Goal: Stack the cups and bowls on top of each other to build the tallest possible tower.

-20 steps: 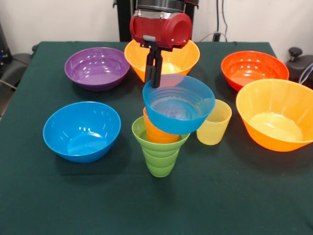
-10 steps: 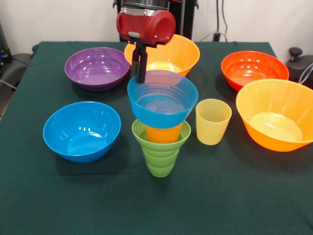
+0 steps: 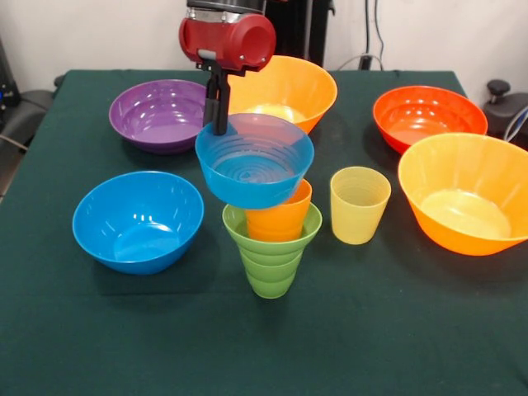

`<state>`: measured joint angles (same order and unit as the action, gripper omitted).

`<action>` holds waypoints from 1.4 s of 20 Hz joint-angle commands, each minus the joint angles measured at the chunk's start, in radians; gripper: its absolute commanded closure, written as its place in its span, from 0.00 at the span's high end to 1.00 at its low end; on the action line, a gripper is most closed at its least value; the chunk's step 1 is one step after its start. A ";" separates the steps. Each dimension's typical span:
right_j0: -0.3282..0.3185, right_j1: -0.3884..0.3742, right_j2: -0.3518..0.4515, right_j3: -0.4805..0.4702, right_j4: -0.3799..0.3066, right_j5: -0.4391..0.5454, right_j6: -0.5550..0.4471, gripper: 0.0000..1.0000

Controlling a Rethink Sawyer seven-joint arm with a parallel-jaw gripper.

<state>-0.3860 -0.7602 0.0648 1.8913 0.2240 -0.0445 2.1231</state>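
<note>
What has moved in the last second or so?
The gripper, shut on the rim of the translucent blue bowl, has carried it leftward in the picture, off centre above the orange cup nested in the green cup. The yellow cup and other bowls stayed put.

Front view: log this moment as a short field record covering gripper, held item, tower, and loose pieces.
gripper: the gripper, fingers shut on the rim of the small translucent blue bowl
held item: bowl tilted, off-centre over the tower
tower: orange cup nested in green cup
loose cup: pale yellow cup, upright beside the tower
loose bowls: medium blue bowl, purple bowl, red-orange bowl, two big orange bowls
</note>
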 commanded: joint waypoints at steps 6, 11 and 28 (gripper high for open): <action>-0.011 0.013 0.108 0.042 -0.070 -0.024 0.124 0.00; -0.011 0.014 0.114 0.049 -0.074 -0.036 0.129 0.00; -0.006 0.022 0.111 0.050 -0.067 -0.060 0.141 0.00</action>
<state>-0.3950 -0.7634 0.0908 1.8954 0.2230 -0.0578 2.1231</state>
